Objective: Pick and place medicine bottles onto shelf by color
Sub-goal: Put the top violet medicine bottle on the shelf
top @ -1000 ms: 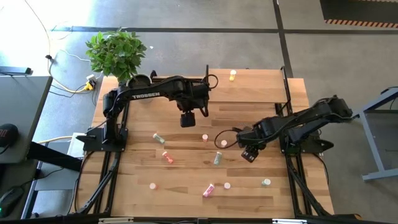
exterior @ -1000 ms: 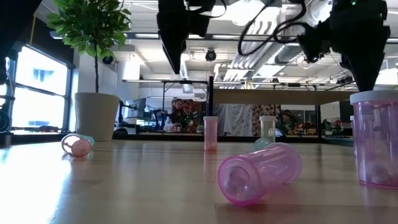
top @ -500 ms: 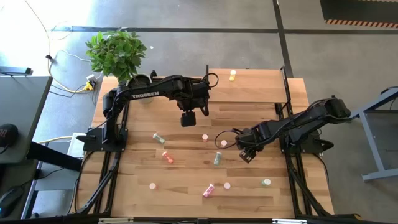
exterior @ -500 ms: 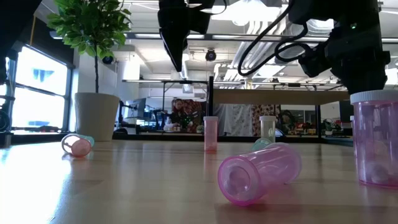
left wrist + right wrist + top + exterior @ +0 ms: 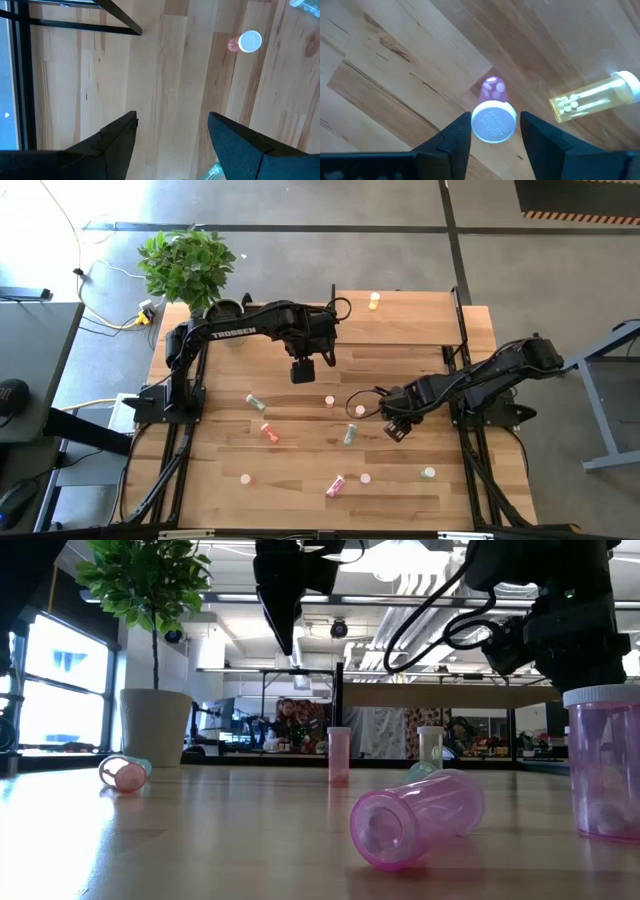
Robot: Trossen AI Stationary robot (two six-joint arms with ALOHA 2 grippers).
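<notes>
Right wrist view: right gripper [image 5: 492, 131] jaws straddled an upright white-capped purple-pink bottle [image 5: 493, 119], not visibly clenched; left gripper [image 5: 172, 137] released. Shelf [image 5: 410, 320] held one yellow bottle [image 5: 374, 301]; most remained.

Striped wooden tabletop [image 5: 300, 480] carries scattered medicine bottles: a pink upright one [image 5: 493, 120] sits right between the right gripper [image 5: 492, 131] fingers, a yellow bottle [image 5: 592, 102] lies on its side just beside. More pink bottles [image 5: 335, 485] lie farther from that pincer.
</notes>
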